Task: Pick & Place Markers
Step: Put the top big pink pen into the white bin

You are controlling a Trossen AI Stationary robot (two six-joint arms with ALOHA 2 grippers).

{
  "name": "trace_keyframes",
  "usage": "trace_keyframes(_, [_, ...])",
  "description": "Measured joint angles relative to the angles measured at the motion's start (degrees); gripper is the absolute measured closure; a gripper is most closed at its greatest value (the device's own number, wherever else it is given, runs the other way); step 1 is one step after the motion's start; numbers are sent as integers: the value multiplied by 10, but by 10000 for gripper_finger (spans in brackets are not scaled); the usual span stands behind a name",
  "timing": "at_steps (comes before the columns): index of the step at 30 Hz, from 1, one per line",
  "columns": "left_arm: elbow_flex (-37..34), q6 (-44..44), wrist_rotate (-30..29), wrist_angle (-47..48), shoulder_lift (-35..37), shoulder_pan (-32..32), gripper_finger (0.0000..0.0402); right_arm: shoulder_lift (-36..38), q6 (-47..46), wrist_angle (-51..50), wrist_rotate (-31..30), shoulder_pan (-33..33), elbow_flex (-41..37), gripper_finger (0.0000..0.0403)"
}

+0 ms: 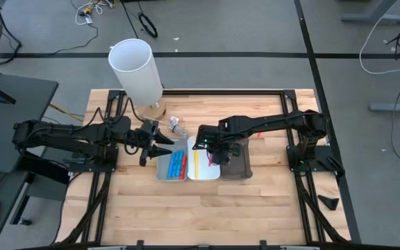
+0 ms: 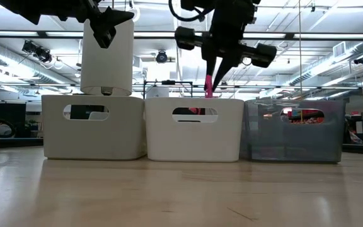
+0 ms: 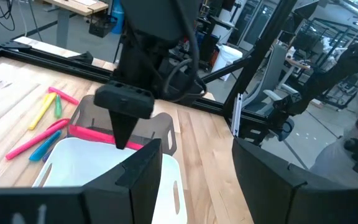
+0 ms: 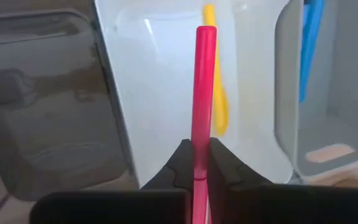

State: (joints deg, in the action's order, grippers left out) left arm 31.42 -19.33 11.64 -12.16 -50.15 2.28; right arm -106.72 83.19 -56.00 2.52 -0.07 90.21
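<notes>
My right hand (image 4: 202, 163) was clamped on a pink marker (image 4: 202, 93), held above the white middle tray (image 1: 204, 167), where a yellow marker (image 4: 215, 87) lay. My left hand (image 1: 160, 144) hovered open and empty beside the left tray (image 1: 162, 170) containing blue and red markers (image 1: 178, 164).

1. Right gripper (image 4: 201, 163) points down, its fingers (image 4: 178, 163) clamped on a thin pink stick between them.
2. Left gripper (image 1: 160, 144) hovers level, fingers (image 1: 164, 139) spread, nothing between them.
</notes>
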Motion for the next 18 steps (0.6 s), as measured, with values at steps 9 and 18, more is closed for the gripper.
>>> trace_keyframes(9, [0, 0, 0, 0, 0, 0, 200, 0, 14, 29, 1, 5, 0, 391])
trace_keyframes(18, [0, 0, 0, 0, 0, 0, 200, 1, 17, 22, 17, 7, 40, 391])
